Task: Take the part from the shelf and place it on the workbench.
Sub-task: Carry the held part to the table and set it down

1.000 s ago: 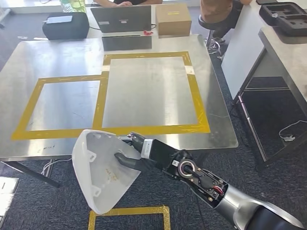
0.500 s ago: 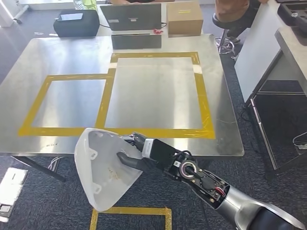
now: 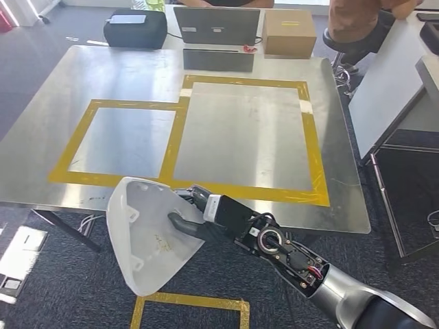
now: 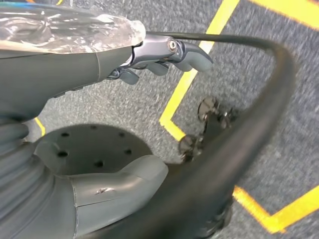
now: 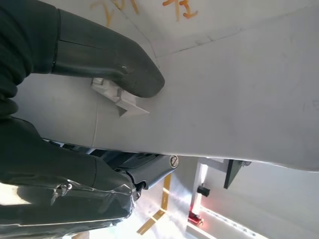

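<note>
A white, shell-shaped plastic part (image 3: 145, 233) hangs in front of the near edge of the steel workbench (image 3: 129, 68), above the carpet. My right hand (image 3: 194, 216) grips the part's right rim, with the thumb inside the shell and the fingers behind it. In the right wrist view the thumb (image 5: 124, 64) presses on the part's (image 5: 233, 99) inner wall beside a small moulded tab. My left hand (image 4: 68, 74) hangs over the grey carpet, fingers apart and holding nothing.
Two yellow-taped rectangles (image 3: 243, 133) mark the benchtop. At its far edge stand a black bag (image 3: 136, 29), a laptop (image 3: 217, 26) and a cardboard box (image 3: 289, 32). A person sits on a stool (image 3: 357, 20) at the back right. A second table (image 3: 388, 82) stands to the right.
The whole picture has shifted, so the camera has moved: the workbench now lies further right and turned slightly clockwise in view. The part stays held in my right hand the same way.
</note>
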